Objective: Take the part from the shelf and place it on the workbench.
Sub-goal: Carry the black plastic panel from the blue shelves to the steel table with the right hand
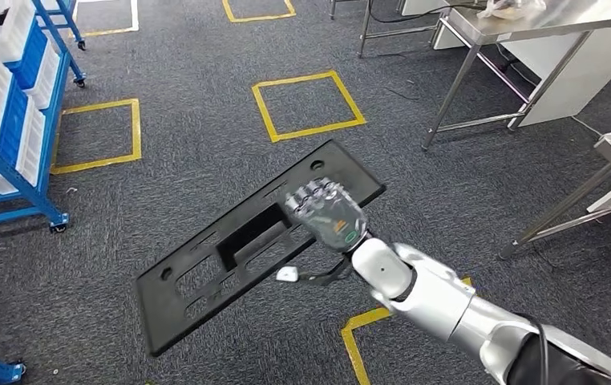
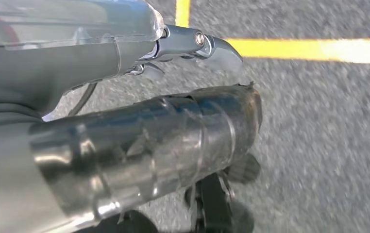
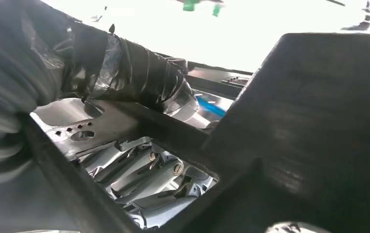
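Part, a flat black slotted panel, is off the blue shelf and carried over the carpet, the right hand clamped on its edge, the steel bench ahead, placing yet undone.

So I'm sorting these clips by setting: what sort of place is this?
Probably a factory-style workshop or robot test floor: yellow taped squares mark the grey carpet, a blue wheeled rack holds white bins, and steel workbenches stand nearby. The right hand holds a black panel part.
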Robot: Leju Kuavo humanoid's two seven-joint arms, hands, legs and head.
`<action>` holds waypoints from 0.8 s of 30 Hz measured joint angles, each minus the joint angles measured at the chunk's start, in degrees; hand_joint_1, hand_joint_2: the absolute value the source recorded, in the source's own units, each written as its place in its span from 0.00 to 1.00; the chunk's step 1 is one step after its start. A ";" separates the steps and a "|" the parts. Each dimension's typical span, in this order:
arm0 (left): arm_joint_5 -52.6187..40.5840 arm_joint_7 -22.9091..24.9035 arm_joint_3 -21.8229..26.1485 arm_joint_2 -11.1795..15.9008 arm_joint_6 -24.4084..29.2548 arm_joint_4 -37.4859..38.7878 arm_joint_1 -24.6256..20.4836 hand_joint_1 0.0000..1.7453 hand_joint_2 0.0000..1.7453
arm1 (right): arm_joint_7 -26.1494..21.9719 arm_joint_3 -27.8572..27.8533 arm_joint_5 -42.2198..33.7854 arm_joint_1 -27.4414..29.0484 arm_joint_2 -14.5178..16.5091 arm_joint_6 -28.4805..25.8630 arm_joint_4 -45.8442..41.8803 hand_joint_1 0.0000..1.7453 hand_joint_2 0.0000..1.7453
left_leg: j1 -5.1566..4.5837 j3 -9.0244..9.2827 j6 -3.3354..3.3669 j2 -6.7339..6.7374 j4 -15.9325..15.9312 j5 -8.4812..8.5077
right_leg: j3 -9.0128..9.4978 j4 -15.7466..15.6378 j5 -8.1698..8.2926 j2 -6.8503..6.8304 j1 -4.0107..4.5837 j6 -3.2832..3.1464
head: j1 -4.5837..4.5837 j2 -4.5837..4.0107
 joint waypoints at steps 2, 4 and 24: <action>1.12 -0.92 0.83 -0.13 -2.21 0.00 0.09 0.00 0.00 | -2.03 -2.51 -0.04 -1.14 -1.73 1.54 -0.31 1.00 1.00 | -0.17 0.40 -0.37 1.31 -0.33 -0.25 | 1.39 -3.06 0.17 -1.88 1.04 -0.90 | 0.07 0.01; 1.81 -1.92 1.64 -0.24 -3.56 -0.02 0.09 0.00 0.00 | -3.73 -4.42 -0.12 -1.69 -3.46 3.09 -0.96 1.00 1.00 | -0.31 0.73 -0.89 2.70 -0.57 -0.58 | 1.54 -3.67 0.35 -0.52 1.07 -1.29 | 0.13 0.02; 2.83 -1.63 5.67 -0.69 -3.16 -0.02 0.01 0.00 0.00 | -6.55 -12.05 -1.45 -1.19 -13.18 7.39 -7.24 1.00 1.00 | 0.71 -2.49 0.18 -4.46 0.79 1.62 | -2.97 7.05 -5.73 4.66 -1.19 2.11 | -0.04 0.00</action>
